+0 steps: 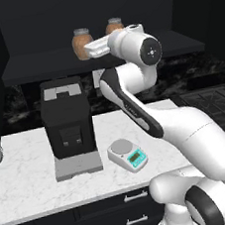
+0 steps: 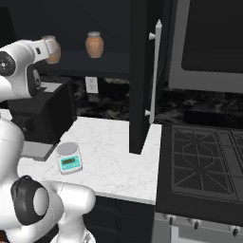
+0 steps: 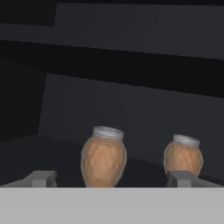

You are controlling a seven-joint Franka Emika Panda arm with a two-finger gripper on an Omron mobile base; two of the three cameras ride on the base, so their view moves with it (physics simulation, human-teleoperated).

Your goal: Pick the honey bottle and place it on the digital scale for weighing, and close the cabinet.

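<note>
The white two-finger gripper [image 3: 111,178] stands wide open and empty before the round-bellied amber honey bottle [image 3: 103,158] on the black cabinet's [image 2: 140,76] shelf; a second amber jar [image 3: 183,156] stands beside it (lower part hidden by a fingertip). A black coffee machine [image 1: 67,122] flanks the small white digital scale [image 1: 128,155] on the marble counter [image 1: 28,180].

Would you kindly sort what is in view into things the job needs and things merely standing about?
Needed:
- honey bottle, on the cabinet shelf, in front of the open jaws
- digital scale, platter bare
- cabinet, door open
- gripper

Standing about:
- second jar, beside the bottle
- coffee machine
- stove
</note>
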